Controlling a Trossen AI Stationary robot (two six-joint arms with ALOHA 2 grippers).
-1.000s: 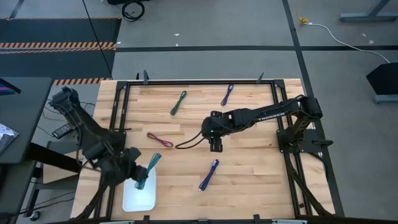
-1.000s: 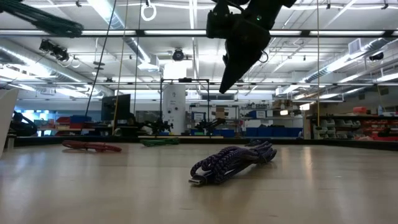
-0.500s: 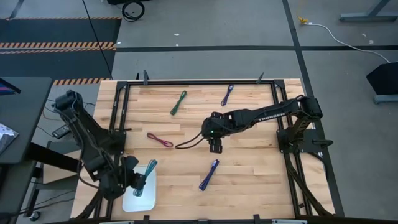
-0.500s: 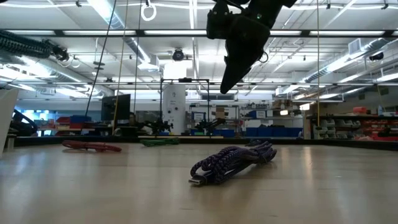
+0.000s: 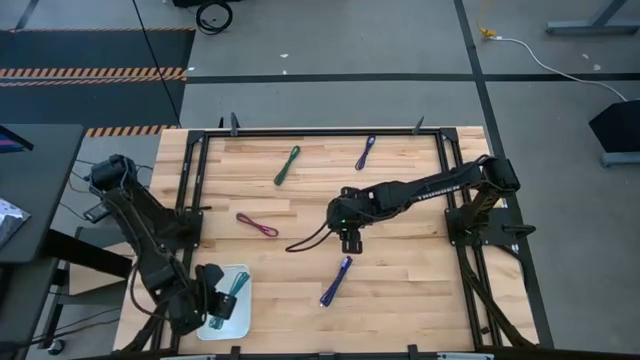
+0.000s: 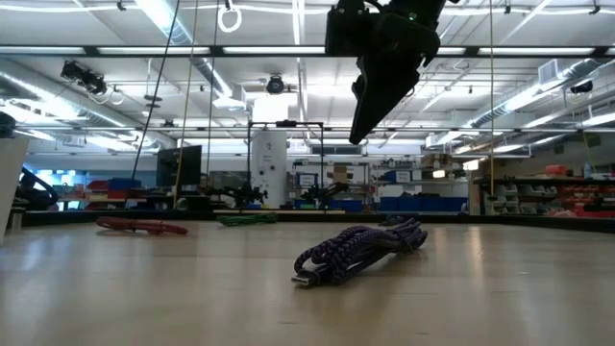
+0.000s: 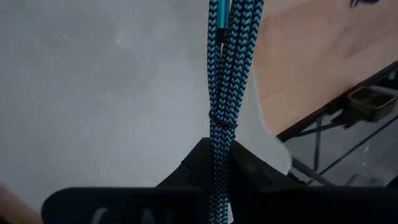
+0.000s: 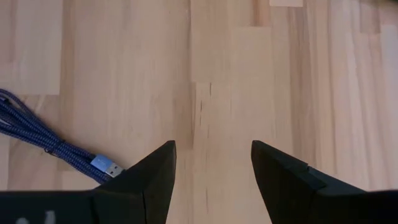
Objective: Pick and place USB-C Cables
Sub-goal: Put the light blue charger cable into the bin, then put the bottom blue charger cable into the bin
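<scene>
left tool [image 5: 218,305] pinches the teal braided usb-c cable [image 7: 225,68] over the white rounded tray [image 5: 240,272] at near-left, lined up to drop. right tool [image 8: 211,165] spread above the tabletop [image 5: 400,270], blue-violet braided cable [image 5: 335,281] just nearer, likely next.

floor [image 5: 330,50]: grey concrete, dark seams, striped hazard tape [image 5: 90,73] at one edge
desk [image 5: 400,270]: pale wooden planks in a black frame
ceiling [image 6: 192,38]: long strip lights, pipes
far wall: shelves [image 6: 548,197] with bins
</scene>
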